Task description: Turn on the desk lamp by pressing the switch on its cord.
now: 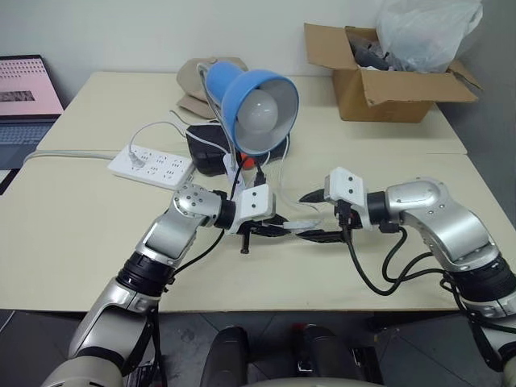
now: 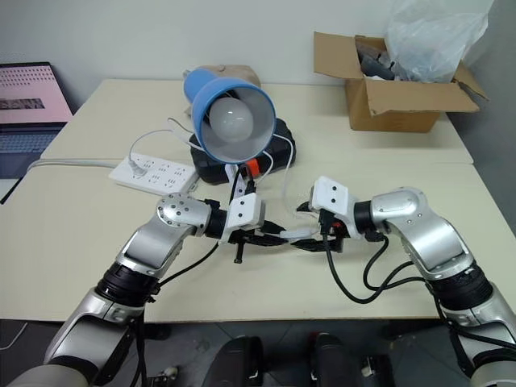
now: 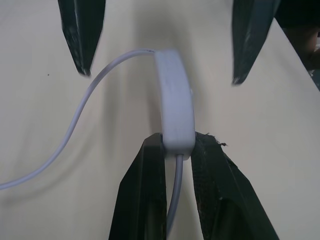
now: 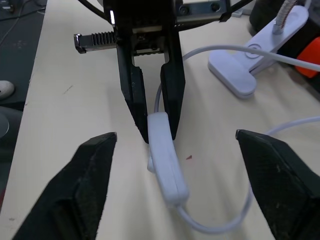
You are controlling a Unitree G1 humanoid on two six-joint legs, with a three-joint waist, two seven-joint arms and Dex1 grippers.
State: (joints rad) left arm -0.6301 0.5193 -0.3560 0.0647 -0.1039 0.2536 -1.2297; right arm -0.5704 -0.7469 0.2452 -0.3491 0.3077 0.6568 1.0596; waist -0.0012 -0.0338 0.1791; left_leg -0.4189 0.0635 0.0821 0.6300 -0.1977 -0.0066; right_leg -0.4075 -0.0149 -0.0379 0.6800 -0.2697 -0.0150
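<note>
The desk lamp (image 1: 256, 101) stands mid-table, its blue shade and white bulb facing me; the bulb shows no glow. Its white clip base (image 4: 240, 77) rests on the table. In front of it, my left gripper (image 3: 177, 142) is shut on one end of the small white switch (image 3: 175, 105), holding it well above the tabletop. The thin white cord (image 3: 75, 120) curves away from the switch's far end. My right gripper (image 4: 176, 134) faces the left one and is open, one finger on each side of the switch (image 4: 166, 162), touching nothing.
A white power strip (image 1: 151, 165) lies left of the lamp, with a black object (image 1: 205, 149) behind the lamp's base. A cardboard box (image 1: 387, 76) holding a plastic bag sits at the back right. A laptop (image 1: 24, 97) is at the far left.
</note>
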